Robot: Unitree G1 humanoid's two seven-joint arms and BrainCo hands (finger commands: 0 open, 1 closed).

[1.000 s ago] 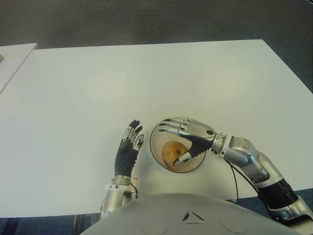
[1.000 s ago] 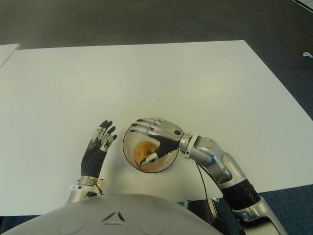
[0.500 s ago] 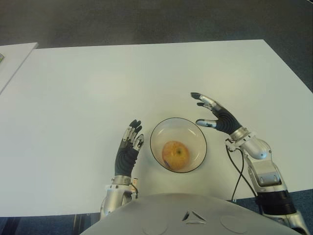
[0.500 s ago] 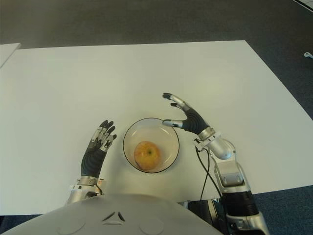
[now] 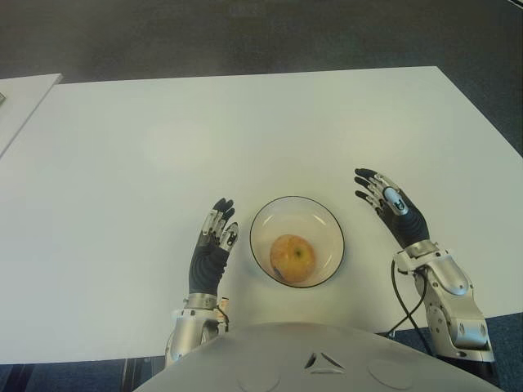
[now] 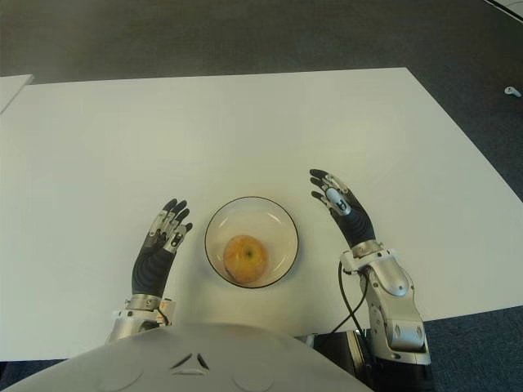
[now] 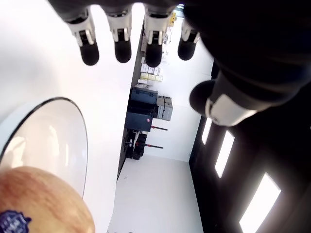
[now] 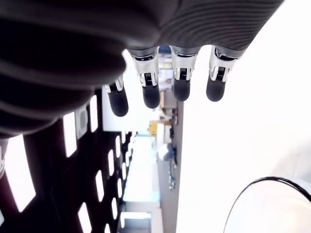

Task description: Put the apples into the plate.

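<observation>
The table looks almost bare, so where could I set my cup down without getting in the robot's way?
The whole far half of the table, beyond the plate, is free, as are the wide stretches outside each hand. It is crowded only at the near edge: the left hand, the plate holding the apple and the right hand sit side by side, with narrow gaps between.

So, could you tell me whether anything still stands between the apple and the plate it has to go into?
Nothing visible does: the apple already lies inside the clear plate. The right hand shows open to the plate's right and the left hand open to its left, neither holding anything. No other apple shows on the white table.
</observation>
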